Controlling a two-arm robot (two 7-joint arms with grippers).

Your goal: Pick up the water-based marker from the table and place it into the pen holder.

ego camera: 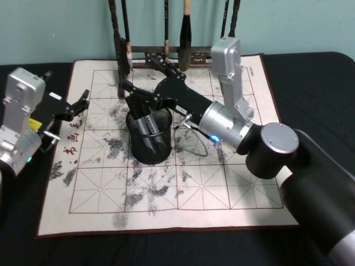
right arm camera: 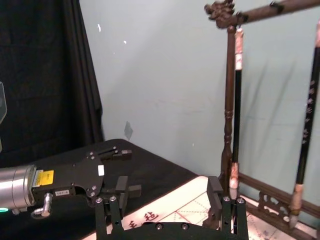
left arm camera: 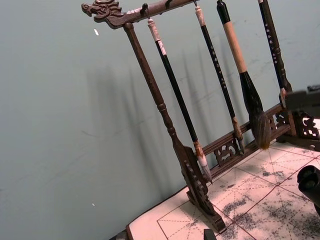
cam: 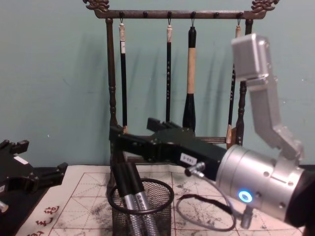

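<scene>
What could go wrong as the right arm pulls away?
The markers lean in the holder with their tops right by the open right gripper; retreating could snag one and tip the holder. The brush rack stands close behind, so lifting backward may knock it.

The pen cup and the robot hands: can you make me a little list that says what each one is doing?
pen holder: upright on the stained mat
inside it: two markers, leaning, tops above the rim
right gripper: just above the holder, fingers open, holding nothing
left gripper: off at the mat's left edge, open, idle
brush rack: behind the holder, brushes hanging
</scene>
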